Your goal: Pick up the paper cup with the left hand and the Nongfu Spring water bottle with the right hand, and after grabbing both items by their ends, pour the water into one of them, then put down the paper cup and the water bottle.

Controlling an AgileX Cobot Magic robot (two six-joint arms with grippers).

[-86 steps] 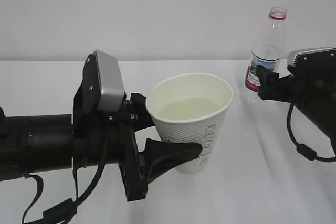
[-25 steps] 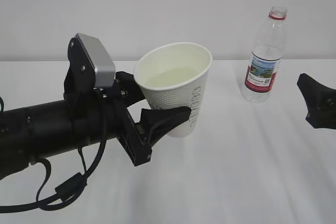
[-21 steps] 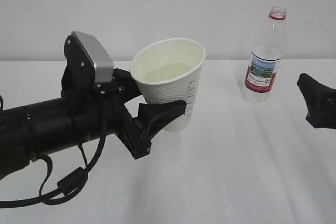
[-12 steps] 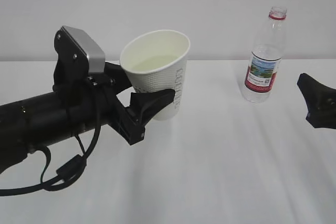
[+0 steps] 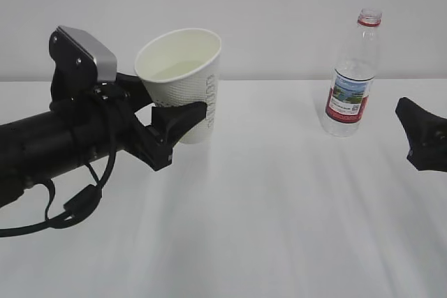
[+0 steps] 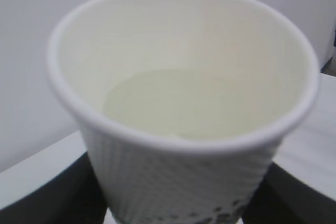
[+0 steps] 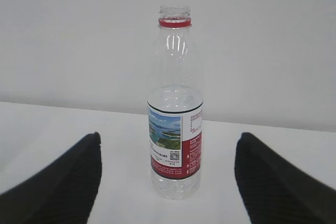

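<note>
Upright between the left end effector [image 5: 171, 125] jaws to keep its water [image 6: 173, 103] in, the white dimpled paper cup [image 5: 183, 82] hangs above the white surface [image 5: 279, 228], while the tall clear ribbed plastic bottle [image 7: 175, 114] stands released ahead of the open right end effector [image 7: 167, 192].

no legible text: cup lettering [image 5: 207, 106], bottle label [image 7: 175, 148] unreadable.
</note>
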